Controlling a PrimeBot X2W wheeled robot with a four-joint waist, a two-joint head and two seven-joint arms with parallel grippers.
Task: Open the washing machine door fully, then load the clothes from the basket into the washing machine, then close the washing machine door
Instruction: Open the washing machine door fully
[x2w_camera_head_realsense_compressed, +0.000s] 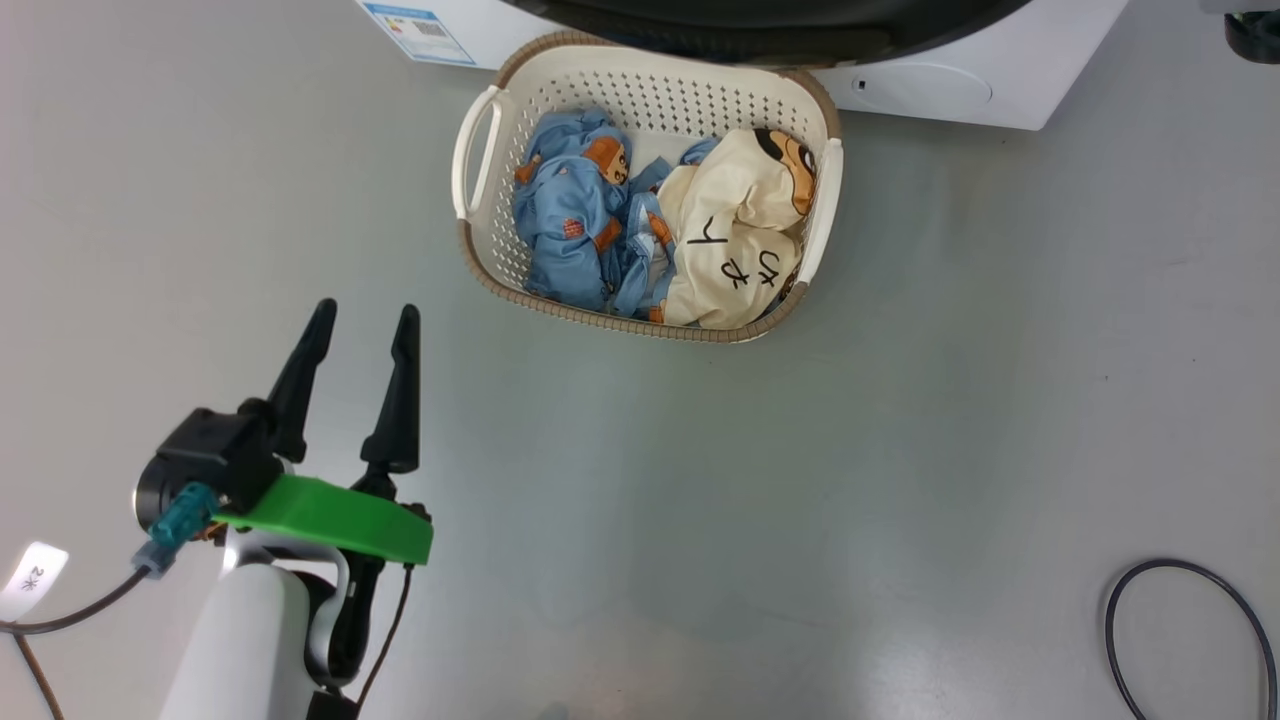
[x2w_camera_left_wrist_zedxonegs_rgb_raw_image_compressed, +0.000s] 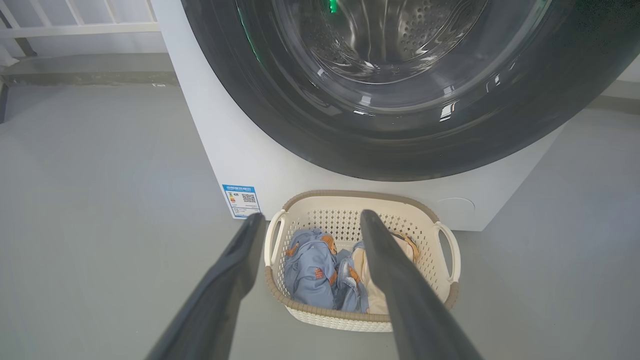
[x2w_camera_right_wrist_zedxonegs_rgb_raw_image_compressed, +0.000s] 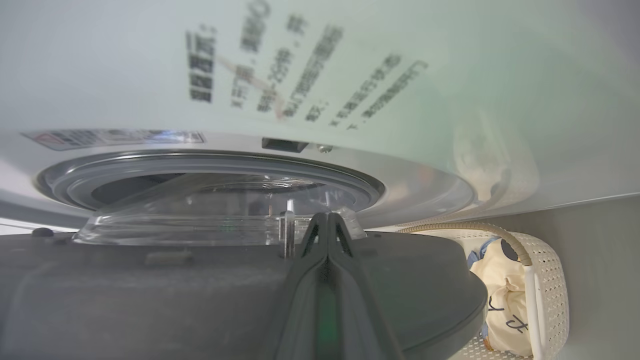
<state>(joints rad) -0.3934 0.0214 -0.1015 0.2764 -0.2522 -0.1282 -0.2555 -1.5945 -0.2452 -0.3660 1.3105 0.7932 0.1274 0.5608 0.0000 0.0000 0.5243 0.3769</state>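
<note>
Two grippers are showing; nearest first. The left gripper (x2w_camera_head_realsense_compressed: 366, 310) is hanging above bare grey floor (x2w_camera_head_realsense_compressed: 800, 500), fingers spread as wide as they go and gripping nothing. It is pointing toward the basket (x2w_camera_head_realsense_compressed: 660, 100) but standing well apart from it.

The basket is sitting on the floor just beside the lower front edge of the washing machine (x2w_camera_left_wrist_zedxonegs_rgb_raw_image_compressed: 240, 150), beneath the door. Inside, the light-blue garment (x2w_camera_head_realsense_compressed: 570, 215) is lying at the basket's left end and the cream garment (x2w_camera_head_realsense_compressed: 735, 230) at its right end, the two touching mid-basket.

Beyond, the washing machine door (x2w_camera_right_wrist_zedxonegs_rgb_raw_image_compressed: 150, 300) is standing ajar, with a gap showing between its glass bowl (x2w_camera_right_wrist_zedxonegs_rgb_raw_image_compressed: 200, 220) and the grey gasket (x2w_camera_right_wrist_zedxonegs_rgb_raw_image_compressed: 210, 165). The right gripper (x2w_camera_right_wrist_zedxonegs_rgb_raw_image_compressed: 327, 216) is reaching in behind the door, fingers pressed fully together with nothing between them. Its tips are lying along the door's inner face near the bowl; contact is hard to confirm.

Judgement: the door-opening step is under way and loading is not begun. To do it well, the closed fingers should be sweeping along the door's own arc, bearing on the dark rim rather than the glass, until the opening is standing fully exposed. The door's lower edge is passing close over the basket rim, so watch for snagging.
</note>
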